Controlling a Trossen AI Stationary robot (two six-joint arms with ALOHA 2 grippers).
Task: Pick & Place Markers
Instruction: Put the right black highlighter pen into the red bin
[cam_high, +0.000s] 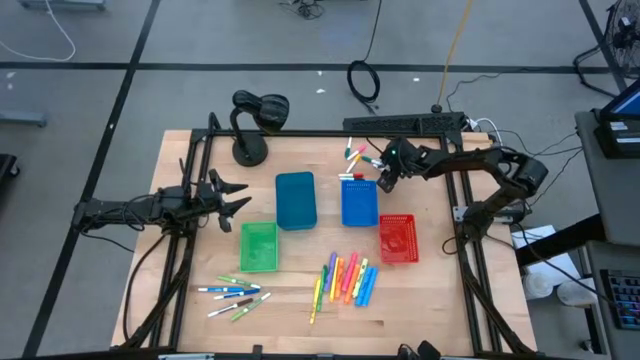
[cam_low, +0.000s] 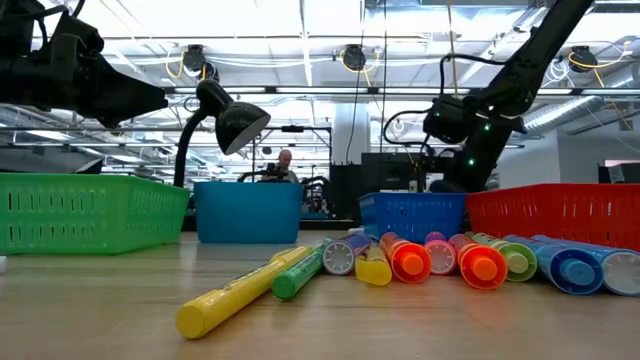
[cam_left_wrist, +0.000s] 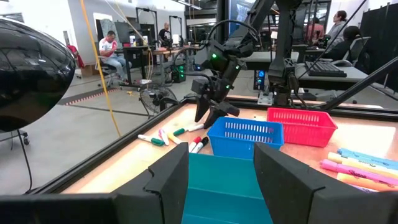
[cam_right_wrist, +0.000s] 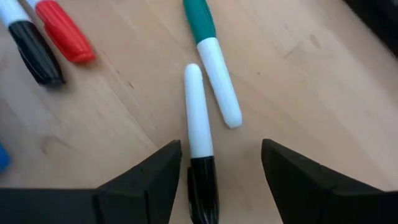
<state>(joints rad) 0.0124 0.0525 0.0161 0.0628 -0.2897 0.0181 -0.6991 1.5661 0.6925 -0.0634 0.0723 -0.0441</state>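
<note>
The right gripper (cam_high: 384, 180) hangs low over the table (cam_high: 200, 160), just behind the blue bin (cam_high: 359, 202) on its far side. Its fingers (cam_right_wrist: 146, 177) are spread apart and hold nothing. Between them lies a white marker with a black cap (cam_right_wrist: 199, 149), flat on the wood. Right next to it lies a white marker with a green cap (cam_right_wrist: 213, 62); the two almost touch at their white ends. A little closer to the blue bin's back wall lie a red-capped marker (cam_right_wrist: 62, 30) and another black-capped marker (cam_right_wrist: 34, 45).

The left gripper (cam_high: 232, 195) waits well to the left of the blue bin, past the teal bin (cam_high: 295, 200) and above the green bin (cam_high: 259, 245). Its fingers (cam_left_wrist: 165, 180) are also wide apart and empty.

In front of the blue bin, nearer the table's front edge, lies a row of bright markers (cam_high: 345, 280) in yellow, orange, pink, purple and blue. To the left of those, in front of the green bin, is a small pile of white markers (cam_high: 235, 295). The red bin (cam_high: 398, 238) sits just to the right of the blue bin. A black lamp (cam_high: 255, 118) stands at the far edge of the table, behind the teal bin.
</note>
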